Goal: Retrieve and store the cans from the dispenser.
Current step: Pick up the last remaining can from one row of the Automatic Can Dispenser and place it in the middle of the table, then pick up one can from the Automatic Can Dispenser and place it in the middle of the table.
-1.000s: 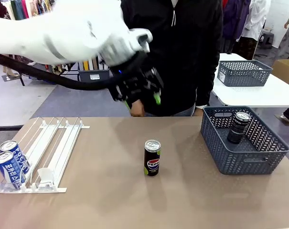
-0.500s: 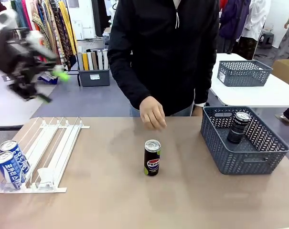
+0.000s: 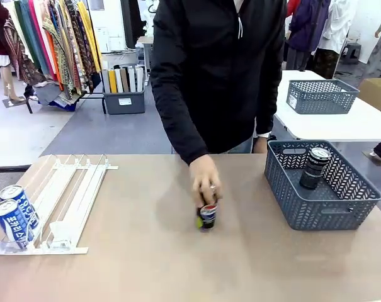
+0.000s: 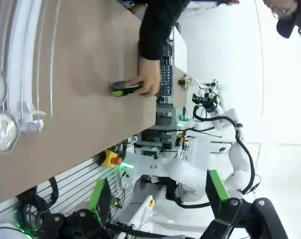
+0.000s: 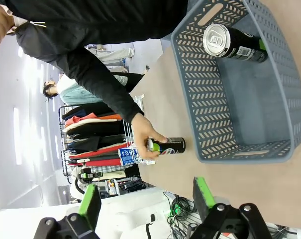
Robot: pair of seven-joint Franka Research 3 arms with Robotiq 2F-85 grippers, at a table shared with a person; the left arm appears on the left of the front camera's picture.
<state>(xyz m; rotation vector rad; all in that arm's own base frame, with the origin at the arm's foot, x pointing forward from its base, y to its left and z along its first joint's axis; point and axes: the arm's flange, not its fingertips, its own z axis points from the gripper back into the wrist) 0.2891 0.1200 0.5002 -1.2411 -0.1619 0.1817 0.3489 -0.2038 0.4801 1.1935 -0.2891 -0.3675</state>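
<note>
A black Pepsi can [image 3: 207,217] at mid-surface is grasped by a person's hand [image 3: 206,181], likely for the basket [image 3: 316,211]; the left tool [image 4: 156,191] and right tool [image 5: 146,196] are held released and empty, and the blue cans [image 3: 14,217] are next to be drawn from the dispenser [image 3: 83,189].

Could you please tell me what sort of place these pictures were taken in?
Probably a robot test space set up like a shop: a rail of hanging clothes stands behind, a can dispenser lies on the work table, and a second table carries a mesh basket.
</note>
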